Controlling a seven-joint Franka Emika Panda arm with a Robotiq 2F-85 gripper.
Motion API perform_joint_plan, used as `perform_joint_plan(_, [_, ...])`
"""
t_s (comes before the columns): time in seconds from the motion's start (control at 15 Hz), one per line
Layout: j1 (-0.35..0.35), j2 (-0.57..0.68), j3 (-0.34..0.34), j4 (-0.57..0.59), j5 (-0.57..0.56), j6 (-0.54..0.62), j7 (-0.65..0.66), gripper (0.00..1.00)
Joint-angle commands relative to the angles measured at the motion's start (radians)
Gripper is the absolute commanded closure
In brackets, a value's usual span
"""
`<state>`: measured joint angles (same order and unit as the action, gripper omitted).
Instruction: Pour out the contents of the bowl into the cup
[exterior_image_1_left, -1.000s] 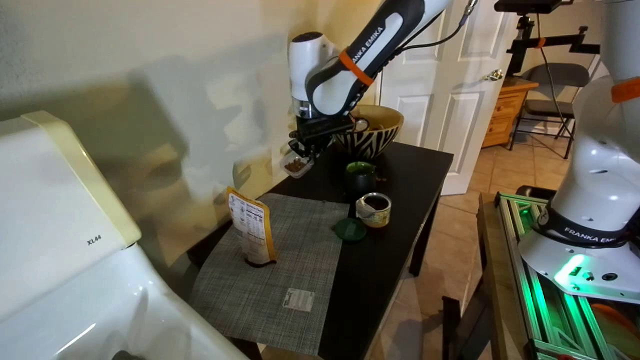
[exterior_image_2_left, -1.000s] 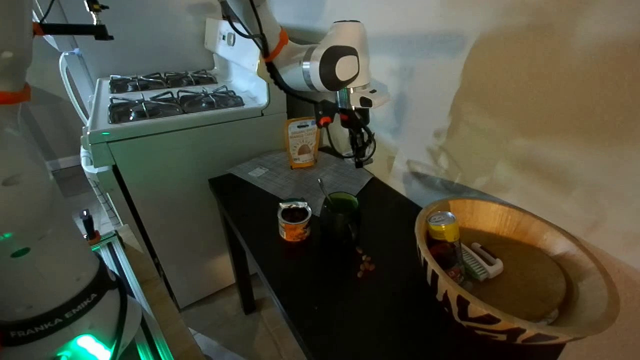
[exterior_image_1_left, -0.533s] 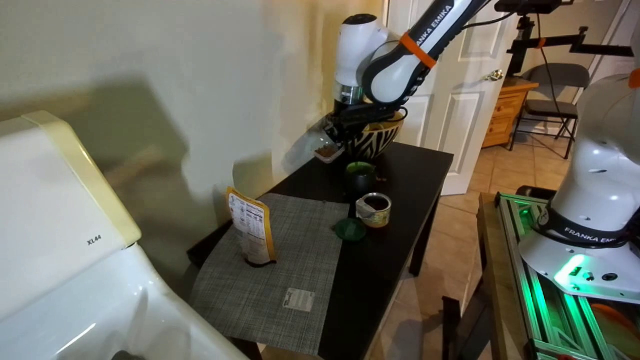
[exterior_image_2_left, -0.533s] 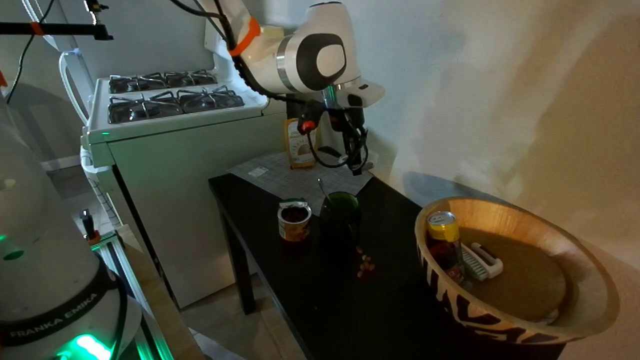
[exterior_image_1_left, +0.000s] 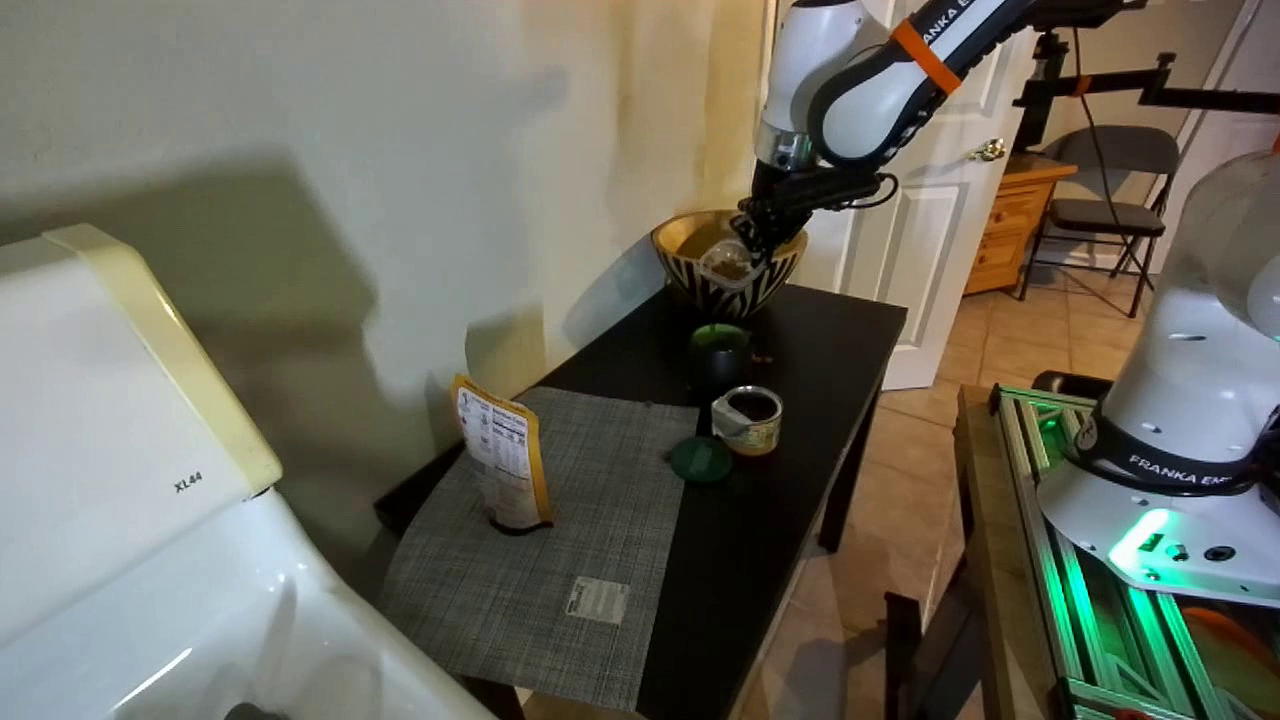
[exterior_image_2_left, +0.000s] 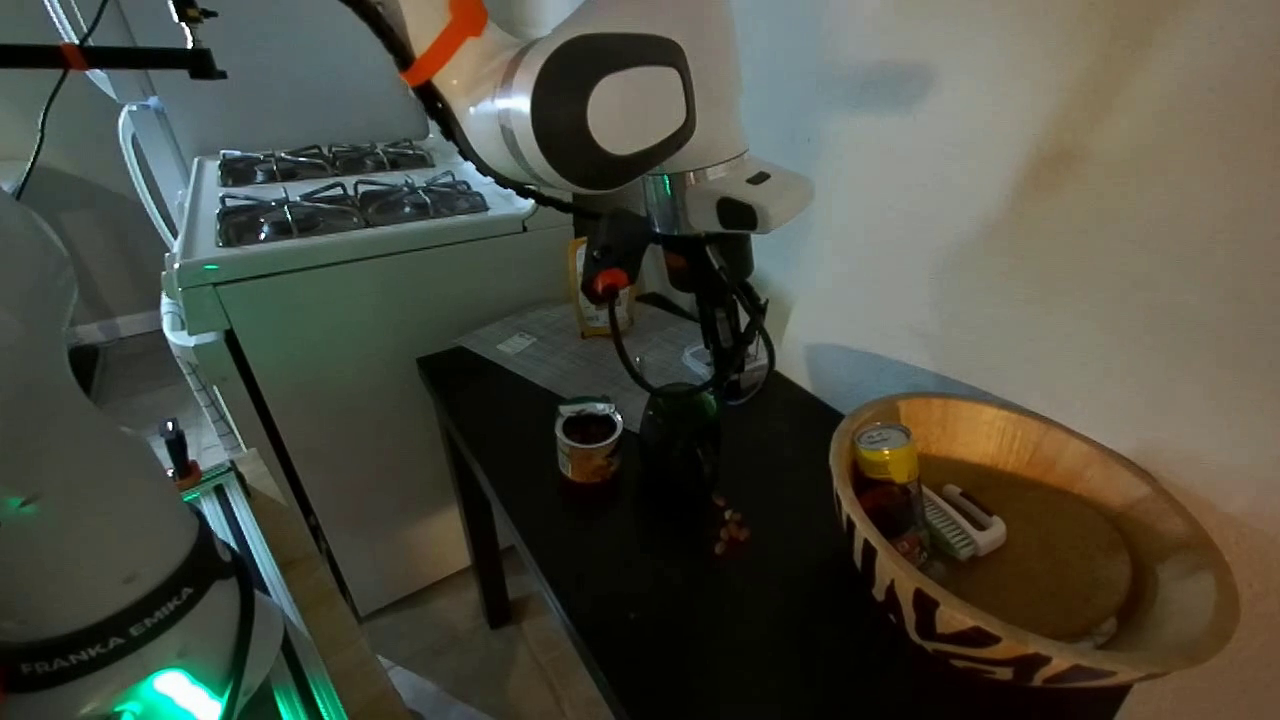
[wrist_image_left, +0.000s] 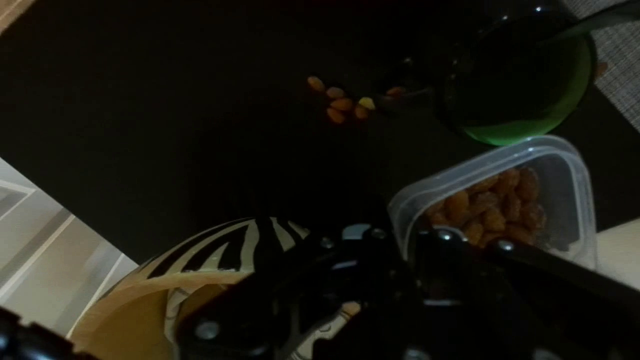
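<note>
The gripper (wrist_image_left: 400, 240) clamps the clear container (wrist_image_left: 561, 187) by one wall, brown pieces (wrist_image_left: 500, 205) inside. The green cup (wrist_image_left: 522, 92) stands lower, beyond the jaws.

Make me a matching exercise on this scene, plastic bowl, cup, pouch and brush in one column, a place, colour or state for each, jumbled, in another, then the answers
1. plastic bowl
2. cup
3. pouch
4. brush

A. on the mat
B. in the striped bowl
C. green inside
D. held by the end effector

Pairs: 1-D; 2-C; 3-A; 4-B
</note>
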<state>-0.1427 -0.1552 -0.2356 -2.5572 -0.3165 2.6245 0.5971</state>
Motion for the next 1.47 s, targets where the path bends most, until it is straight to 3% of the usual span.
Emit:
perform_joint_plan(0.0, [-0.076, -0.097, 0.090, -0.062, -0.096, -0.111, 0.019, 0.97])
perform_joint_plan(0.13, [-0.100, -0.137, 0.141, -0.063, -0.165, -0.227, 0.055, 0.97])
perform_joint_plan(0.27, [-0.098, -0.167, 0.165, -0.051, -0.159, -0.313, 0.041, 0.97])
perform_joint_plan(0.33, [-0.091, -0.176, 0.162, -0.049, -0.121, -0.330, 0.012, 0.97])
perform_joint_plan(0.4, [-0.096, -0.127, 0.161, -0.029, -0.124, -0.288, 0.023, 0.89])
perform_joint_plan(0.6, [-0.097, -0.155, 0.170, -0.031, -0.123, -0.314, 0.020, 0.89])
perform_joint_plan(0.67, [-0.098, -0.155, 0.170, -0.032, -0.123, -0.314, 0.020, 0.97])
perform_joint_plan(1.0, [-0.121, -0.066, 0.196, 0.044, -0.226, -0.389, 0.037, 0.97])
perform_joint_plan(1.4, [-0.079, 0.040, 0.195, 0.161, -0.291, -0.496, 0.019, 0.97])
